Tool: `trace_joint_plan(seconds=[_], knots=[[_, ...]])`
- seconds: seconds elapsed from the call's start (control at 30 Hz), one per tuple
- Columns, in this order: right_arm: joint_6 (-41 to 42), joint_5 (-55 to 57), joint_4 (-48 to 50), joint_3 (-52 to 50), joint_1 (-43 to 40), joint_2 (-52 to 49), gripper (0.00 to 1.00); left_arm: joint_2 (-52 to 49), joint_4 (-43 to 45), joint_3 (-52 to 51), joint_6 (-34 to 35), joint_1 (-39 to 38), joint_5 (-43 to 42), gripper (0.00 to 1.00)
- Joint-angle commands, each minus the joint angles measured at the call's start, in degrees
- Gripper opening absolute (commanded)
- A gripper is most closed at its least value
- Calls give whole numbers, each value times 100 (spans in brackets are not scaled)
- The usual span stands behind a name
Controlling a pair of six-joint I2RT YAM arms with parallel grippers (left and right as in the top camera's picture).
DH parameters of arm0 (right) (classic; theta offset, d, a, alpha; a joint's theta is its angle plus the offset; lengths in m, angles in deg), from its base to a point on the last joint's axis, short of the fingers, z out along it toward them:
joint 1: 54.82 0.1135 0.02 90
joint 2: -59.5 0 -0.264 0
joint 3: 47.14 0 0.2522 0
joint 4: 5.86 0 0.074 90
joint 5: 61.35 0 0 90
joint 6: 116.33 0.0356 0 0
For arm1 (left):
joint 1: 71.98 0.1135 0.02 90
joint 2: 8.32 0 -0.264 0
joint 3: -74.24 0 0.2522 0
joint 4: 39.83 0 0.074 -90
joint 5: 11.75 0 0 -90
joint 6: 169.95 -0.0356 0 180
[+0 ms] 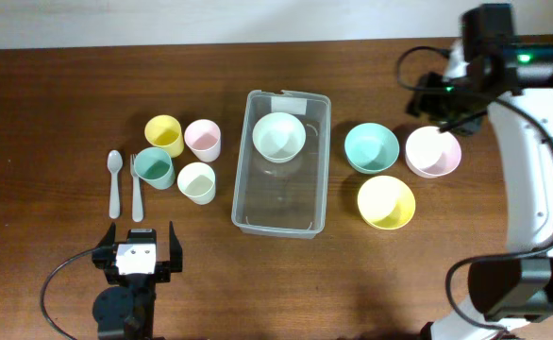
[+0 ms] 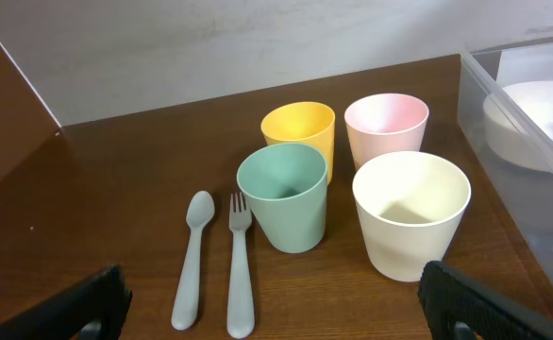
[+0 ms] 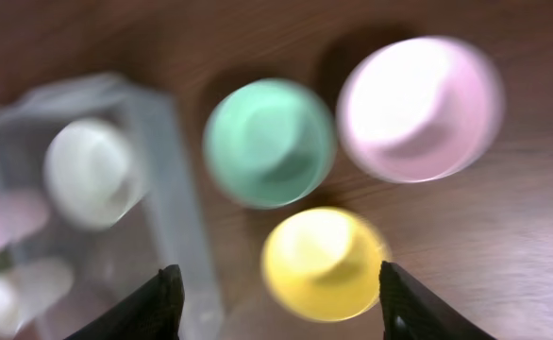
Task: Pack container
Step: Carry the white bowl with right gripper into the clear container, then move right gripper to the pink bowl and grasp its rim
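Container: I see the clear bin (image 1: 281, 200) mid-table, with its label end toward the far edge.
Contents: one pale mint bowl (image 1: 278, 137) sits in the bin's far half.
Right of bin: teal bowl (image 1: 371, 147), pink bowl (image 1: 433, 151) and yellow bowl (image 1: 386, 202).
Left gripper (image 1: 137, 253): fingers are spread wide by the table's near edge, well apart from the bin.
Right gripper (image 3: 281, 312): fingers are apart above the three bowls, with the bin off to one side.

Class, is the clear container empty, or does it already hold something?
Not empty. One pale bowl sits upright inside the container, toward its labelled end; the rest of its floor is bare.
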Motion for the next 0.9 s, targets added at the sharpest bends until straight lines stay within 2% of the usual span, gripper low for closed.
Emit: trace_joint_plan(seconds=[0.0,0.3,0.73,0.87], knots=[[-138,376,144,-127,-621,-286,62,39,13,-26,-70,35,-61,100],[-341,118,623,-713,-1578,-1287,63,39,13,-28,-70,35,-61,100],[-693,-345,981,-859,-1801,-2271,62,39,13,-28,-70,35,-63,100],[-697,-358,1025,-866,-1801,-2518,52,39,13,-28,-72,35,-63,100]])
